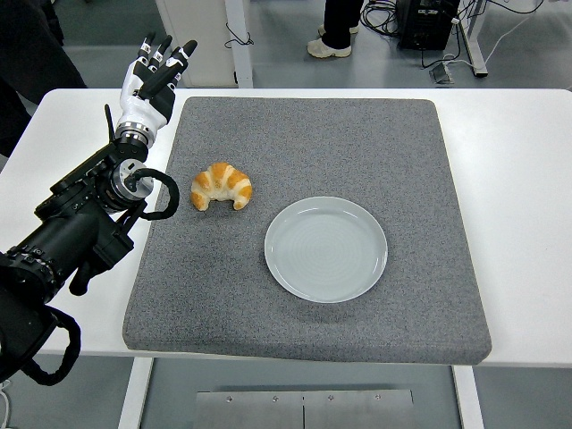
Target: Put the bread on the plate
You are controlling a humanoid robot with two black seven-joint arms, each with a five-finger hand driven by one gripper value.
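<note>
Your left hand (pixel 154 79) is raised over the table's far-left area, just off the left edge of the grey mat (pixel 375 152), with its fingers (pixel 164 55) extended, loosely spread and holding nothing. The bread (pixel 222 186), a croissant, lies on the mat nearer to you than that hand and slightly right of it, clearly apart from the fingertips; nothing touches it. It sits closer to your forearm's wrist section than to the fingers themselves.

The croissant is a curved crescent, golden-brown with paler bands across its ridges, both ends pointing toward the near edge.

The plate (pixel 325 249) is pale grey-blue, round and bare, resting on the mat to the right of the croissant and nearer to you, with a gap of mat between them.

The mat is a coarse dark-grey square covering most of the white table (pixel 523 179). Beyond the far edge you can see grey floor, cables, and a person's legs and shoes (pixel 332 40).
</note>
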